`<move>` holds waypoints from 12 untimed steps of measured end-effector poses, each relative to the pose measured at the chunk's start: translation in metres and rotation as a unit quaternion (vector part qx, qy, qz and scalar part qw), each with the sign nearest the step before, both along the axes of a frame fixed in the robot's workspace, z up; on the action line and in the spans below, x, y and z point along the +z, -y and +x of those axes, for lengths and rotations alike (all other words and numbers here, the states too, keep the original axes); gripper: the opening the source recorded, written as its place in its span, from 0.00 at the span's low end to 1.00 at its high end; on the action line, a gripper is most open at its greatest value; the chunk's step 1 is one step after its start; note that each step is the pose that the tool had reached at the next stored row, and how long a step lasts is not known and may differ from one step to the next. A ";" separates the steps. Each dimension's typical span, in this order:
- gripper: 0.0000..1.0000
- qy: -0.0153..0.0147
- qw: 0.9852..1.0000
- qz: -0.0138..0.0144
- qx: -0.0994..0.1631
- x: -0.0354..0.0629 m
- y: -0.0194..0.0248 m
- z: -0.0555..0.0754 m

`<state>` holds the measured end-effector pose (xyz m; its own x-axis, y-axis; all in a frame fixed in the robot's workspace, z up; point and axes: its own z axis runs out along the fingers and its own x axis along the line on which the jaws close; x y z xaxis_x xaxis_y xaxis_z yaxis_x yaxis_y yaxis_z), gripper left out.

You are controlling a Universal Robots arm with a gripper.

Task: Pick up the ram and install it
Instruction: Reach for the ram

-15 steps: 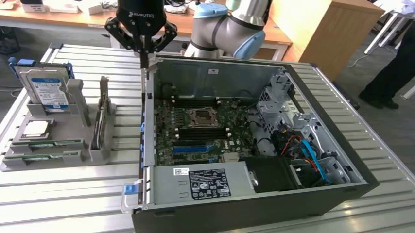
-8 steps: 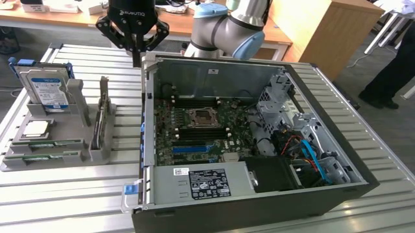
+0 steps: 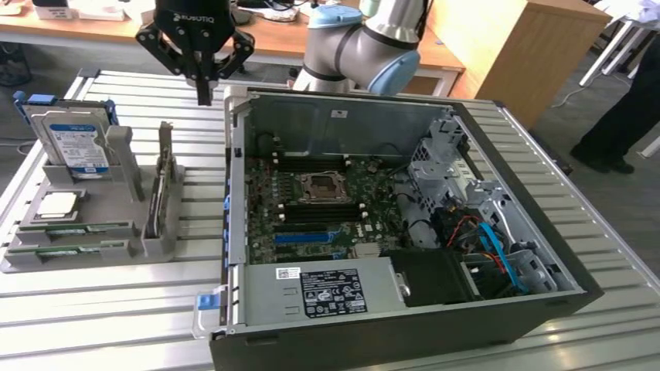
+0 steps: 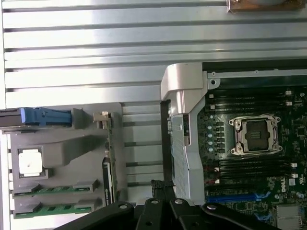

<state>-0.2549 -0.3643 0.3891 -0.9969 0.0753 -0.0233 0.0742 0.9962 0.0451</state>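
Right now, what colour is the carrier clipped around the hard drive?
Blue. The carrier on the hard drive shows best in the exterior view.

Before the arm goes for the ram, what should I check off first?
1. Gripper empty: ok, shut on nothing.
2. Jaws open for a grasp: not ok.
3. Ram in the gray holder, untouched: ok.
4. Gripper above the ram: not ok, it hangs off the holder, near a corner of the case.
5. Memory slots free: ok, they look empty.
6. Case open: ok.
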 end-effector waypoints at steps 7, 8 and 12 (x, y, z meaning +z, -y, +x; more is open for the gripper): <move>0.11 0.000 1.000 0.000 0.000 -0.0004 -0.0017 -0.018; 0.11 0.000 1.000 0.000 0.000 -0.0005 -0.0019 -0.021; 0.11 0.000 1.000 0.000 0.000 -0.0007 -0.0024 -0.032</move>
<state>-0.2868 -0.3619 0.3884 -0.9969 0.0753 -0.0233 0.0742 0.9962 0.0451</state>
